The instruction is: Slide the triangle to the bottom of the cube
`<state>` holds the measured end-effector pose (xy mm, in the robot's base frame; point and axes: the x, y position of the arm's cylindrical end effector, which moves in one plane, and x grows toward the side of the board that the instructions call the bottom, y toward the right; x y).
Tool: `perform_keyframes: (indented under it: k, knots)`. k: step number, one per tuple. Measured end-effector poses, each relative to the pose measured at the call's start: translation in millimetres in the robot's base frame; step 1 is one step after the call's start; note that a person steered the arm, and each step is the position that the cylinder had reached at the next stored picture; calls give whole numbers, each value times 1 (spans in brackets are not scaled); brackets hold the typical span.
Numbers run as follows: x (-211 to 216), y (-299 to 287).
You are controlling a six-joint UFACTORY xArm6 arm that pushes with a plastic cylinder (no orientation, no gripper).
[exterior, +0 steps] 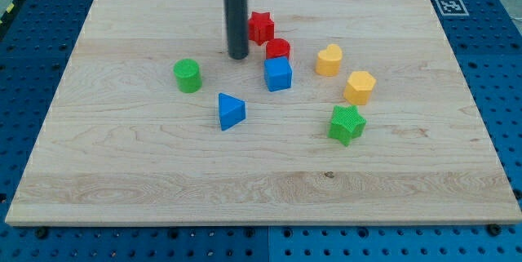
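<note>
On the wooden desk (122, 172), a green round block (188, 75) sat at the view's left. The blue triangle (231, 111) lay below and left of the blue cube (278, 74), apart from it. My tip (237, 55) stood just left of the cube, touching nothing. There was no hand, only the rod. Red (260, 27), yellow (329, 60) and green blocks sat further right.

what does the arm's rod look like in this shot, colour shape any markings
My rod is a straight, smooth, dark grey to black cylinder, with a glossy light grey collar at the view's top edge. No cables or markings show. My tip ends flat and round, left of the red cylinder, above the blue cube.
</note>
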<state>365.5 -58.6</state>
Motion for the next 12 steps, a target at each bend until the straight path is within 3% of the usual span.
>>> perform_keyframes:
  k: [2, 3, 4, 5, 9, 12]
  knots:
    - [20, -115]
    - [64, -138]
    - [117, -128]
    - [144, -81]
    - [141, 47]
    - [130, -6]
